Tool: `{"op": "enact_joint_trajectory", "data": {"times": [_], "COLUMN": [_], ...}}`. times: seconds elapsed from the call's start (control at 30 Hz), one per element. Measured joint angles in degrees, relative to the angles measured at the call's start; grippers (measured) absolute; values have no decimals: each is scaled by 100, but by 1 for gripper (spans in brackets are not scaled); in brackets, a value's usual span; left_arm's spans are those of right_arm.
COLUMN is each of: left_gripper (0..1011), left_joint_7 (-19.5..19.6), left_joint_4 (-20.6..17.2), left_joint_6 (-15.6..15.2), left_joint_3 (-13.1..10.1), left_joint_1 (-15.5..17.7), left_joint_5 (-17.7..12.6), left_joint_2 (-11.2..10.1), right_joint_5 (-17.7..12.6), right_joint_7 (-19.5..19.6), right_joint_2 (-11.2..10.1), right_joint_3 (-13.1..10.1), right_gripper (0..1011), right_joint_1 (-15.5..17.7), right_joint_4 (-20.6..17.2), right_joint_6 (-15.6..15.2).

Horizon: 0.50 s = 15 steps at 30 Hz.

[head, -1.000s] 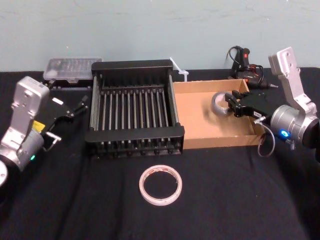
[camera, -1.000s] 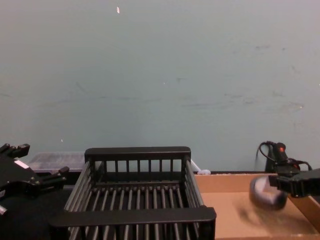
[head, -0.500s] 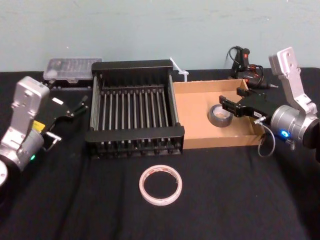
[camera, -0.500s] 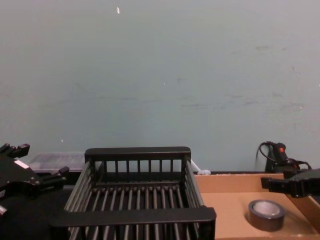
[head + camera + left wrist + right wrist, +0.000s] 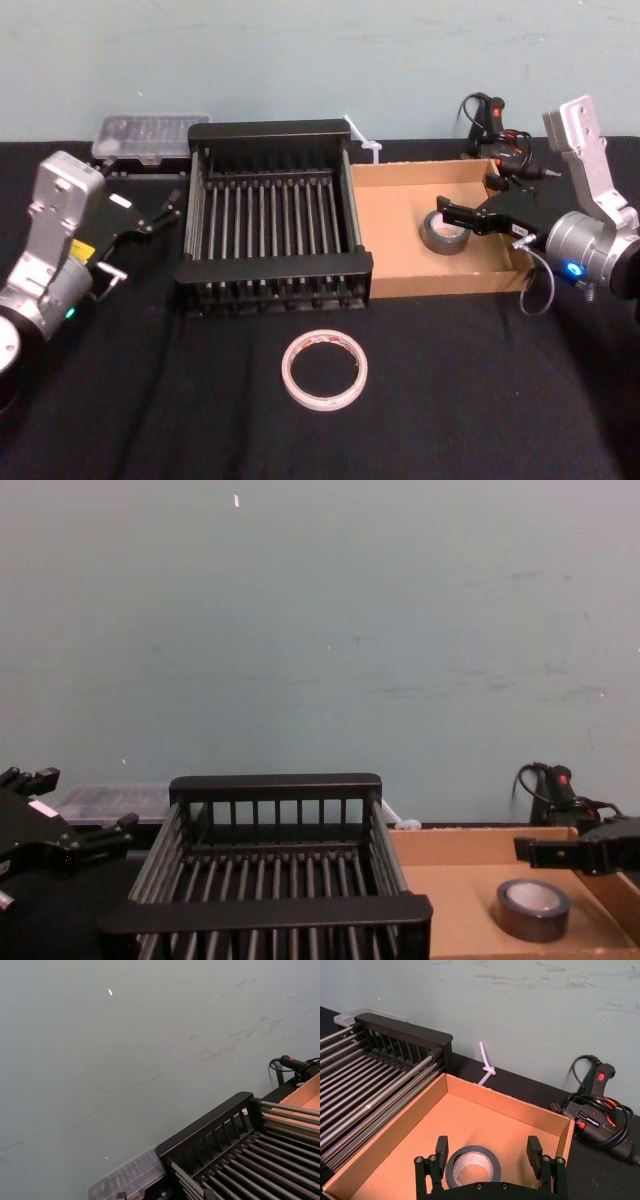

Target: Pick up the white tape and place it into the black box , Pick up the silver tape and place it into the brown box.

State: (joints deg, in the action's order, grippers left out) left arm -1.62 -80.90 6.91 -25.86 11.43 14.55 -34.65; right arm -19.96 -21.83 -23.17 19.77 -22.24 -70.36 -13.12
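The silver tape (image 5: 442, 234) lies flat on the floor of the brown box (image 5: 440, 285), free of any grip. My right gripper (image 5: 468, 197) hovers just above and behind it, open, with a finger on each side of the roll (image 5: 492, 1166) and touching neither. The white tape (image 5: 324, 370) lies flat on the black cloth in front of the black box (image 5: 272, 230), which holds nothing. My left gripper (image 5: 135, 240) hangs open to the left of the black box, holding nothing.
A clear plastic organiser case (image 5: 150, 130) sits to the left of the black box's back end. A black and red power drill (image 5: 495, 125) with its cable lies behind the brown box. A knotted white tie (image 5: 358, 135) lies between the boxes' back corners.
My right gripper has opened and let go of the silver tape, which dropped from between its fingers onto the brown box floor and settled flat. The left arm has stayed put.
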Motion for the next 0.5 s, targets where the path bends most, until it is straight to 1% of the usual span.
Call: {"op": "enact_joint_trajectory", "data": {"times": [0.3,0.5], "left_gripper": [1001,1001], "left_joint_7": [0,0], "left_joint_4": [0,0], "left_joint_6": [0,0], "left_joint_3": [0,0], "left_joint_1": [0,0], "left_joint_5": [0,0], "left_joint_2": [0,0], "right_joint_5": [-4,-53], "right_joint_7": [-19,-84], "right_joint_2": [-11,-81], "right_joint_3": [-34,-92], "right_gripper": [1002,1002], "right_joint_1": [38,194], "right_joint_4": [-46,-276], "right_joint_6": [0,-6]}}
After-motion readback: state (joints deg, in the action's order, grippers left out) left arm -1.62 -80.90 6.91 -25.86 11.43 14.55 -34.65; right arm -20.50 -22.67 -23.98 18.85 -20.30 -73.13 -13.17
